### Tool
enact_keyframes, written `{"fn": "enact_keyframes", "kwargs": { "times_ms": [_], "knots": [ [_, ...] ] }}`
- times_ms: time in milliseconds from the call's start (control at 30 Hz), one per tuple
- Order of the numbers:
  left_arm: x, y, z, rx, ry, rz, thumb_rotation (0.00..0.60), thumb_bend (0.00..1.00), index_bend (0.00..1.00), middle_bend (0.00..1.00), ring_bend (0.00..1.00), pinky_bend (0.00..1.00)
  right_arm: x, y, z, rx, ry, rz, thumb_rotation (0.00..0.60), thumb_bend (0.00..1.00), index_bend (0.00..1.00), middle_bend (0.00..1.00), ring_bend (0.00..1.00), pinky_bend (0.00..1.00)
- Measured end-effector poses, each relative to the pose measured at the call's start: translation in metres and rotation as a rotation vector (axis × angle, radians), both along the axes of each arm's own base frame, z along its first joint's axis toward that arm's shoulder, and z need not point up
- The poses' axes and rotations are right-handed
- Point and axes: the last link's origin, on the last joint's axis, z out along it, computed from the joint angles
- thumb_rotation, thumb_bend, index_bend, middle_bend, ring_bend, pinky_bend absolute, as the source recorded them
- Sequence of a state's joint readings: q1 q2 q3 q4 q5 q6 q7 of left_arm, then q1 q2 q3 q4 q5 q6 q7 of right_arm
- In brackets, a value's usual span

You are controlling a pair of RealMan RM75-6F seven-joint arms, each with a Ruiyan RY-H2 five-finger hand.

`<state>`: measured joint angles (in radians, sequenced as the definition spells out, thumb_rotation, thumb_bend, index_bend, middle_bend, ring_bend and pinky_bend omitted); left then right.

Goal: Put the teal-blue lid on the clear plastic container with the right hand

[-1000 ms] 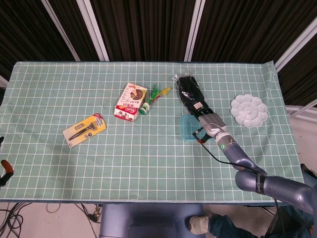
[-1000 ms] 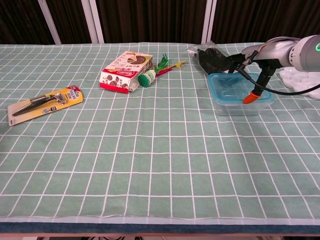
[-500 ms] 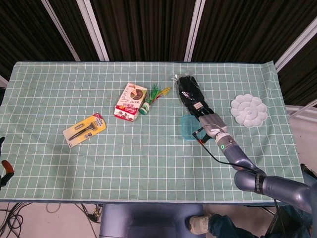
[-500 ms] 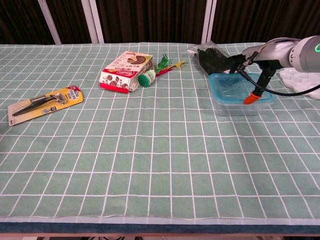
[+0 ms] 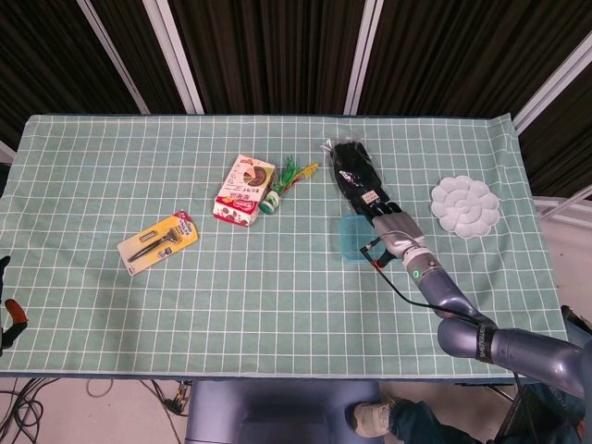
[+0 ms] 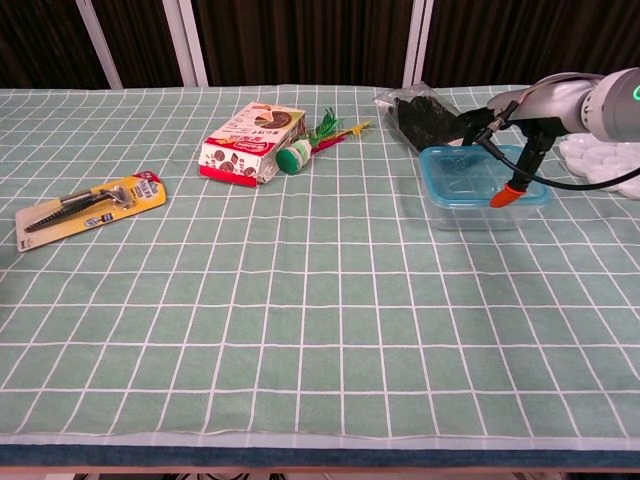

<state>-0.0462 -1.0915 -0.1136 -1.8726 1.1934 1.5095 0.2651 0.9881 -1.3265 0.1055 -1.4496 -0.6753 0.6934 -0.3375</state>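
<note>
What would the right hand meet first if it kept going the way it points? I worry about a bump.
Probably the black packet: the right hand points up the table at it, over the container's teal-blue lid. Depth is unclear.

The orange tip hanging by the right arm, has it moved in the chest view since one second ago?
Yes. The orange tip has risen slightly and drifted right, measured against the container.

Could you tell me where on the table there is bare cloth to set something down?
The whole near half is free, in front of the packaged tool and the container. So is the stretch between the snack box and the container. It is crowded at the far right, around the right hand, black bag and white palette.
</note>
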Motion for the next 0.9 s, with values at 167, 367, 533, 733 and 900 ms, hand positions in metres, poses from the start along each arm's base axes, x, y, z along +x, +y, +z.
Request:
{"fn": "enact_keyframes", "kwargs": {
  "times_ms": [167, 367, 533, 733, 900],
  "knots": [
    [-0.0006, 0.0000, 0.0001, -0.002, 0.001, 0.004, 0.600, 0.77, 0.05, 0.00, 0.00, 0.00, 0.0008, 0.0000, -0.0007, 0.000, 0.007, -0.001, 0.600, 0.23, 0.00, 0.13, 0.00, 0.00],
    [-0.0003, 0.0001, 0.0005, -0.001, 0.002, 0.005, 0.600, 0.77, 0.05, 0.00, 0.00, 0.00, 0.0016, -0.0005, -0.0002, -0.003, 0.013, -0.002, 0.600, 0.23, 0.00, 0.10, 0.00, 0.00],
    [-0.0002, 0.0000, 0.0003, -0.003, 0.002, 0.006, 0.600, 0.77, 0.05, 0.00, 0.00, 0.00, 0.0006, 0.0004, 0.0001, 0.002, 0.025, -0.007, 0.600, 0.23, 0.00, 0.07, 0.00, 0.00],
    [-0.0002, 0.0000, 0.0002, -0.003, 0.004, 0.006, 0.600, 0.77, 0.05, 0.00, 0.00, 0.00, 0.0015, 0.0011, 0.0012, 0.001, 0.030, -0.010, 0.600, 0.23, 0.00, 0.04, 0.00, 0.00],
    [-0.0006, 0.0002, 0.0001, -0.003, 0.005, 0.009, 0.600, 0.77, 0.05, 0.00, 0.00, 0.00, 0.0054, 0.0020, 0.0077, -0.010, 0.016, -0.010, 0.600, 0.23, 0.00, 0.04, 0.00, 0.00]
  ]
}}
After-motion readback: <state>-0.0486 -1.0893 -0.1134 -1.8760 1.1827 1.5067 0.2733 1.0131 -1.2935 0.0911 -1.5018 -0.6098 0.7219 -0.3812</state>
